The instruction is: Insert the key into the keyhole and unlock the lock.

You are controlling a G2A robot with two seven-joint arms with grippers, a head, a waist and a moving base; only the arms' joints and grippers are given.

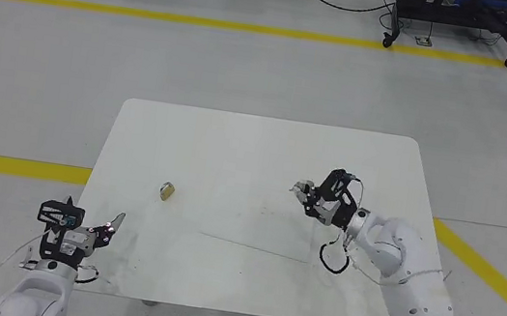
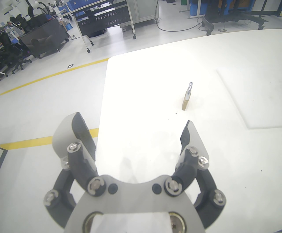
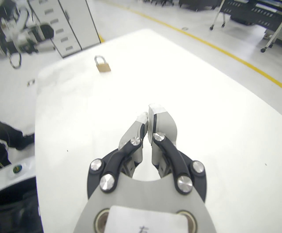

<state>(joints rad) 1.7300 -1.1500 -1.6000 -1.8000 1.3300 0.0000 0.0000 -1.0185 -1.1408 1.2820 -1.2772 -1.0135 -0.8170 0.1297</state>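
Nearest, at the tabletop's (image 1: pixel 264 150) front left corner, the left pincer (image 2: pixel 132 119) hovers with its fingers spread wide and nothing between them. Ahead of it the small brass lock (image 2: pixel 186 101) stands upright on the left-middle of the tabletop, shackle up, touching neither arm. Just to the lock's right lies a thin white mat (image 1: pixel 258 227), flat on the surface. Over the right half, past the mat, the right pincer (image 3: pixel 147 114) has its fingertips pressed together; I cannot tell whether anything is pinched between them. Beyond the tabletop a yellow floor line (image 1: pixel 252 29) crosses, with a wheeled cart (image 1: pixel 458 21) behind it.
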